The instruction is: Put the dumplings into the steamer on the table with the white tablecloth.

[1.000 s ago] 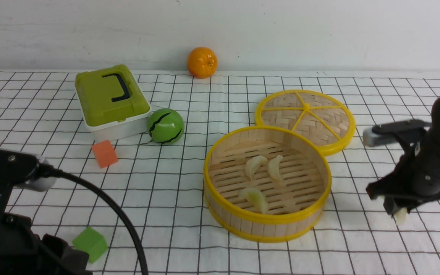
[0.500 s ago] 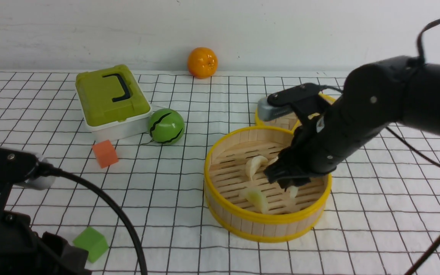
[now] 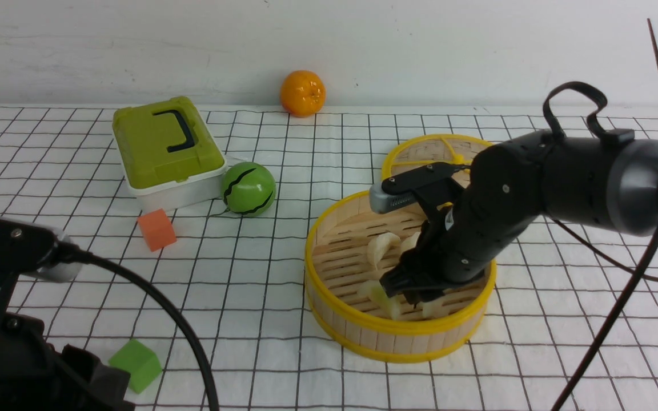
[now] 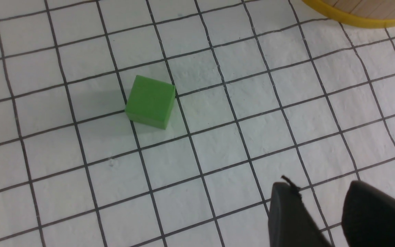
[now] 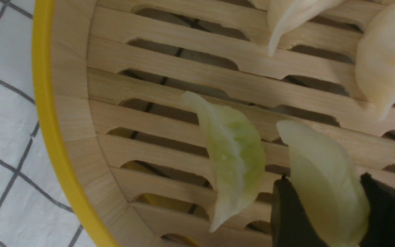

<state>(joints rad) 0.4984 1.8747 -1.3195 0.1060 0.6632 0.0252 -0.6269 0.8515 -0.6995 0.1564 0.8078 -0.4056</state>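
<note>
White checked tablecloth [image 3: 260,342] covers the table [image 3: 563,365]. Inside the steamer [image 3: 334,325], beside three dumplings [image 3: 379,248], the right pincer [image 5: 324,178] grips the fourth dumpling [image 5: 321,161] low over the slats. Next: release, then lift clear. Left pincer [image 4: 321,187] stands open, empty.

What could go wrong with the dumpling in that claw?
The held dumpling sits between the fingers of the right gripper, close beside a greenish dumpling in the steamer. It might land on that one, or cling to a finger and be lifted out. The low arm could also nudge the steamer's wall.
</note>
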